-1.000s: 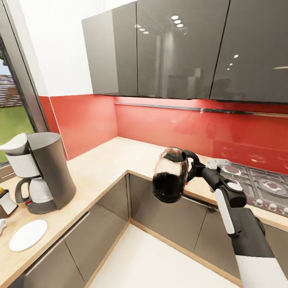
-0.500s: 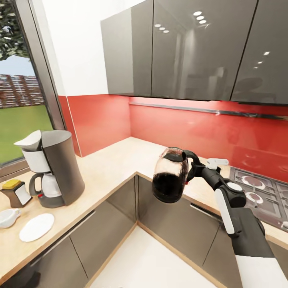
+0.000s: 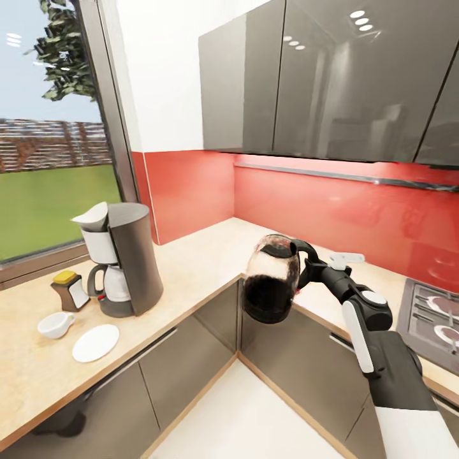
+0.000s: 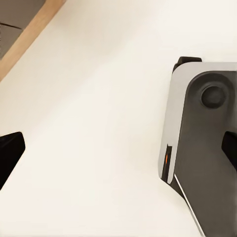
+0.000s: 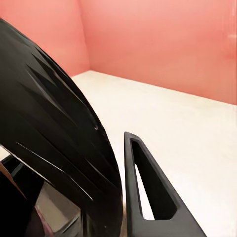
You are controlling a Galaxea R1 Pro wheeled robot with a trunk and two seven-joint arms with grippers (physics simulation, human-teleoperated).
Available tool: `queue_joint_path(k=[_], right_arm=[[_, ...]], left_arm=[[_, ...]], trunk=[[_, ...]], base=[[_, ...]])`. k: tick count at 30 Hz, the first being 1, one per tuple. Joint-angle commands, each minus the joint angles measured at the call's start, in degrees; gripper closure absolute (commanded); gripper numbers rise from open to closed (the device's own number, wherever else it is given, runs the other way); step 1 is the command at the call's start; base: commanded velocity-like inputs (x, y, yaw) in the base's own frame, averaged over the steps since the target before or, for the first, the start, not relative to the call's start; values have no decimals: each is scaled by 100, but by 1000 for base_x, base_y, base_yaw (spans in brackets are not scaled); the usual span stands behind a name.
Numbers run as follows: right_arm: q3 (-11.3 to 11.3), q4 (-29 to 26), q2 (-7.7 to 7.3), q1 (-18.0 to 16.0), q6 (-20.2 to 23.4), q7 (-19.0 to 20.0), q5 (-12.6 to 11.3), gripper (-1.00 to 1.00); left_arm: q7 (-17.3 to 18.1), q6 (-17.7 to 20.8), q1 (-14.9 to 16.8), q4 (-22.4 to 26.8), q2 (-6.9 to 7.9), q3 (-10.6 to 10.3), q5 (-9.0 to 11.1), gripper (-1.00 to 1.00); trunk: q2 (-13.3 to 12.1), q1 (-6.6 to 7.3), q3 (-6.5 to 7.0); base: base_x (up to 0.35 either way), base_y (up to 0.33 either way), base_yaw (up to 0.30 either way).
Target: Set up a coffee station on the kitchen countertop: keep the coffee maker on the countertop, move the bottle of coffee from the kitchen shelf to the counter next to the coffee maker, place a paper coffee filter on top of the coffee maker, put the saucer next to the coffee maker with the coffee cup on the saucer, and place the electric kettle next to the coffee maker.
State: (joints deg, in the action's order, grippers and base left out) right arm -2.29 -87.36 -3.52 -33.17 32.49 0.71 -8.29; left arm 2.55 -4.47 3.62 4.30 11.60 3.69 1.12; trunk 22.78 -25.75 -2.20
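- The right gripper is clamped on the black curved handle of the electric kettle, holding it up in the air in front of the robot, over the floor at the inside corner of the L-shaped counter.
- The kettle is a rounded clear glass body with dark contents in its lower half; it hangs a little tilted, clear of the kitchen countertop.
- In the right wrist view the kettle's black handle is seen very close, with one dark gripper finger beside it and the beige worktop and red backsplash beyond.
- In the left wrist view, two dark fingertips sit at opposite edges of the frame, so the left gripper is spread wide with nothing between its fingers; pale floor lies below, and a white and grey part of the robot's own body.
- At the head view's left, the coffee maker stands upright on the countertop near the window.
- A white paper coffee filter sits on top of its white upper section.
- The bottle of coffee, with its yellow lid, stands just beside the machine on the window side.
- The coffee cup sits on the counter beside the saucer, not on it; both lie near the coffee maker, towards the counter's front edge.
- Grey glossy wall cabinets hang above the red backsplash.
- A gas hob is set into the counter at the far right.
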Motion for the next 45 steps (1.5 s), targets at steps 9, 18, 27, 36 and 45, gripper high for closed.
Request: queue_joint_path(k=[9, 18, 27, 36, 45], right_arm=[[-8, -10, -3, -5, 31, 8, -42, 100], [-8, -10, -3, -5, 33, 8, -42, 100], [-8, -16, -5, -5, 38, 8, -42, 100], [-8, -18, 0, -5, 39, 8, -42, 100], [-8, -18, -1, -5, 39, 8, -42, 100]], left_arm=[[27, -27, 7, -8, 0, 36, 11, -100], [27, -4, 7, -8, 0, 36, 11, -100], [27, -27, 7, -8, 0, 36, 11, -100], [27, -27, 5, -8, 0, 36, 11, -100], [27, -27, 0, -8, 0, 36, 11, -100]], trunk=[[14, -3, -13], [14, -3, -13], [14, -3, -13], [14, -3, -13], [14, -3, -13]], base=[[0, 0, 278], [17, 0, 239], [101, 0, 11], [1, 0, 48], [0, 0, 134]])
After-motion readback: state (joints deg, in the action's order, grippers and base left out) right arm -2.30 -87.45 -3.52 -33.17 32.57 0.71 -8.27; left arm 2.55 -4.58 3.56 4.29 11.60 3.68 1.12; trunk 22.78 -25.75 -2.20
